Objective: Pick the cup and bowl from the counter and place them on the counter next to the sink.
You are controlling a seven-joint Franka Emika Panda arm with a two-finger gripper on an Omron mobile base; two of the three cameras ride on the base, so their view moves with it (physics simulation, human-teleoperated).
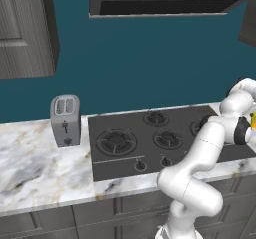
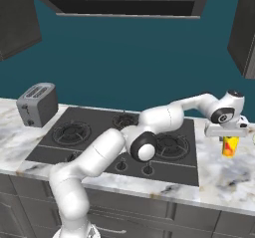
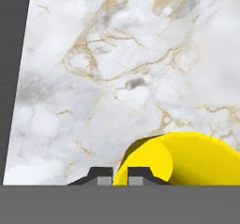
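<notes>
Marble counter (image 2: 226, 175) right of black stovetop (image 2: 99, 132), toaster (image 2: 36, 104) far left, gripper (image 2: 228, 138) pinching yellow cup (image 2: 229, 146) rim.

The yellow cup (image 3: 183, 158) is cut off by the hand view's bottom edge, behind the tool (image 3: 115, 176).

The arm (image 2: 99, 157) is glossy white, built of thick rounded tube sections joined by bulging elbows. Dark black rings and round caps mark its joints, the largest a black disc with a white centre. Two small dark finger tips (image 3: 101, 174) carry pale grey pads.
</notes>
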